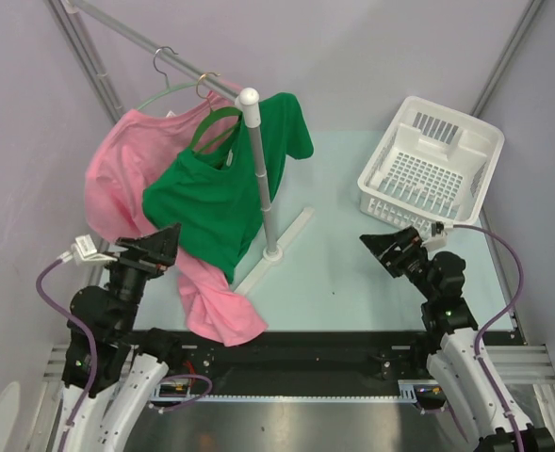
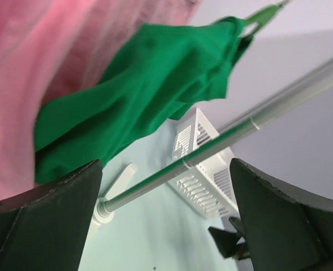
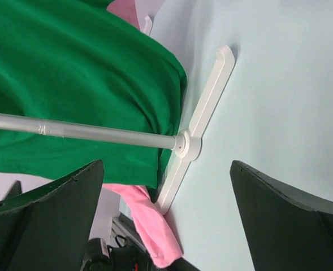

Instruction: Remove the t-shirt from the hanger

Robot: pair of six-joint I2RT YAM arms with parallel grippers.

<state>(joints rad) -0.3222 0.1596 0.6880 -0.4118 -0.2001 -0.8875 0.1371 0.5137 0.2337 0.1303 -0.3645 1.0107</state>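
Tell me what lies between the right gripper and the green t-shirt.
Bare table, then the rack's pole and white base before the green t-shirt; top view.

The counter (image 1: 343,273) is a pale mint surface, bare over most of its middle. A white bar-shaped rack foot (image 1: 277,252) sits on it left of centre, with a grey pole (image 1: 263,188) rising from its hub. To the right of the foot and farther back, well apart from it, stands a white slotted basket (image 1: 437,124). Nearer than the foot and slightly left, the lower end of a pink t-shirt (image 1: 222,315) appears to lie at the counter's near edge.
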